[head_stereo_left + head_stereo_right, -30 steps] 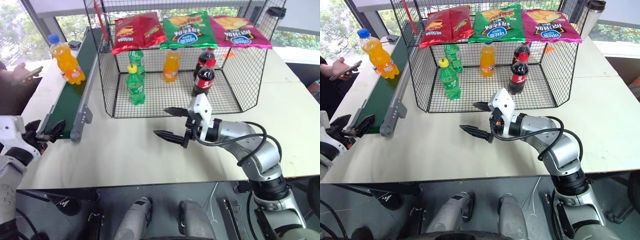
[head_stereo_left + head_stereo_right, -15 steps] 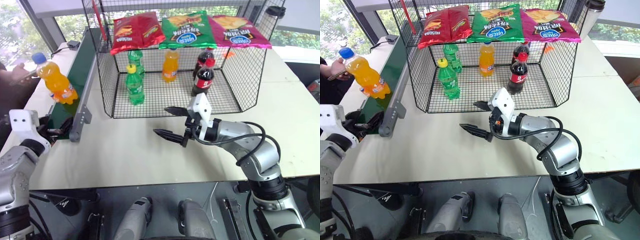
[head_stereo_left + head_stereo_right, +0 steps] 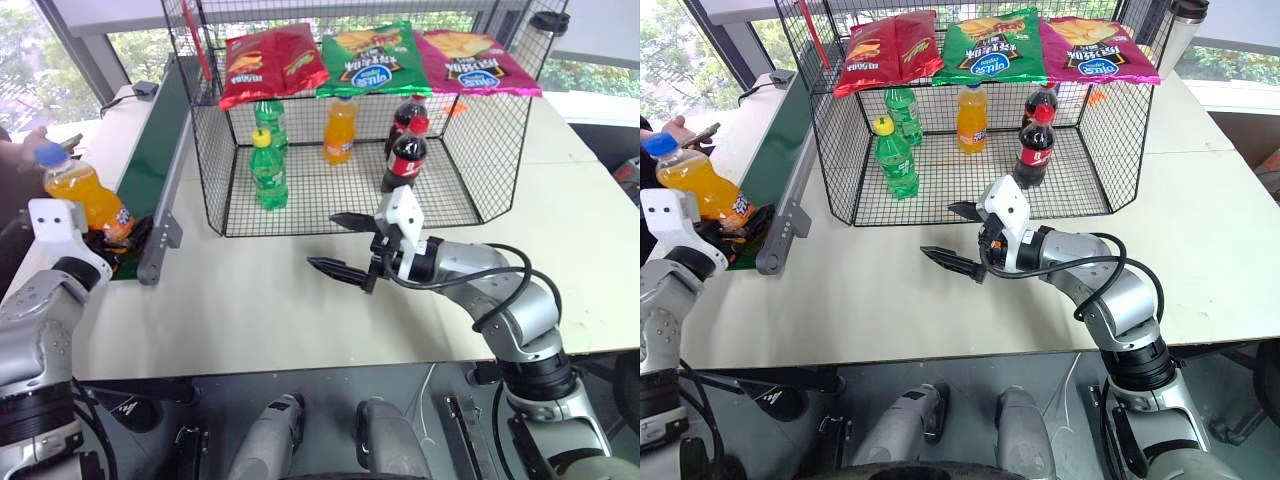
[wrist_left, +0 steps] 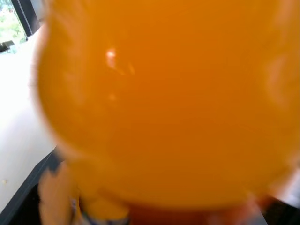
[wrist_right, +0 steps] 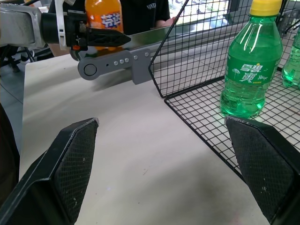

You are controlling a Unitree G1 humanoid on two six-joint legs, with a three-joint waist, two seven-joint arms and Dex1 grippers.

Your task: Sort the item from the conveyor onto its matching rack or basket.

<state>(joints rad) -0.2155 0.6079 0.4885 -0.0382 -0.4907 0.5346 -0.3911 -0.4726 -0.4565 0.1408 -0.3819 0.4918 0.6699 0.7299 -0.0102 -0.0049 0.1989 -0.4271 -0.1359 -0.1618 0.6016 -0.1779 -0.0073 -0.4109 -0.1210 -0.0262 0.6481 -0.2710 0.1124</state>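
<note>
Beige surface (image 3: 260, 310), conveyor (image 3: 150, 170) along its left edge; orange soda bottle (image 3: 85, 195) at the belt's near end, left gripper (image 3: 125, 240) fingers straddling its base, grip unclear. Right gripper (image 3: 345, 245) waits wide before the wire cage (image 3: 340, 120).

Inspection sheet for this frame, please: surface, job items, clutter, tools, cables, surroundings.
Surface: pale table.
Job's things: orange soda bottle upright at the conveyor's near end; wire cage beside it.
Clutter: chip bags on the cage; other soda bottles inside.
Tools: left tool at the bottle's base; right tool open, empty, above the table.
Cables: black cable along the right forearm.
Surroundings: person's hand with phone beyond the conveyor.
</note>
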